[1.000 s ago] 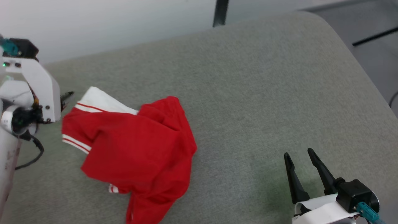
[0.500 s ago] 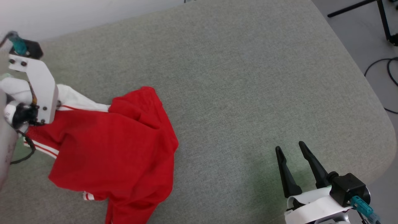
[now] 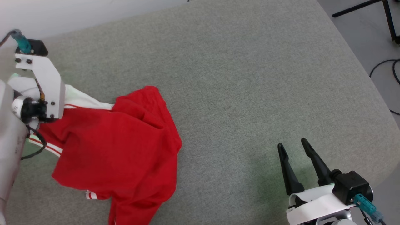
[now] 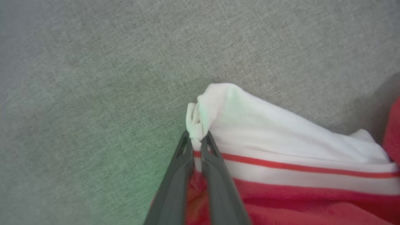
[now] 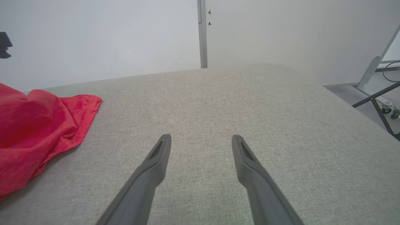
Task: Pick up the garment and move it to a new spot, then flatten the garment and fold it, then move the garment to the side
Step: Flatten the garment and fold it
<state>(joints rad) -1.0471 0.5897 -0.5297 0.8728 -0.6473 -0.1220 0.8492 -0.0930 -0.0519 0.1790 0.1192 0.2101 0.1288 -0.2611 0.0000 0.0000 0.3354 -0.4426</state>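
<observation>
1. My left forearm (image 3: pixel 7 150): pale, rising along the left edge of the head view. Its white wrist bracket (image 3: pixel 47 84) is angled in over the garment's left end, with a teal plug (image 3: pixel 21 43) at its upper corner.

2. My left gripper (image 4: pixel 196 137): the two dark fingers are pressed together, clamped on a bunched fold of the white sleeve (image 4: pixel 281 137). The fold puffs up just past the tips. The sleeve's red-and-white striped trim runs rightward from the fingers in the left wrist view.

3. The garment (image 3: pixel 118 140): a red shirt, crumpled, lying on the left part of the grey cushion (image 3: pixel 243 78). Its white sleeve is at the upper left under my bracket, and a second striped cuff (image 3: pixel 47 147) sits at the left edge. The red body is heaped to the centre-left, with a tail running off the bottom of the head view. Lettering cannot be seen. In the right wrist view its red edge (image 5: pixel 31 125) lies far to the left.

4. My right gripper (image 3: pixel 290 143): at the lower right, fingers spread wide apart and pointing up the view, holding nothing. It hovers over bare cushion, well apart from the garment. The right wrist view shows the gap (image 5: pixel 201 137) between the fingers.

5. The floor (image 3: pixel 368 37): grey, at the upper right, with a black cable (image 3: pixel 381 65) on it.
</observation>
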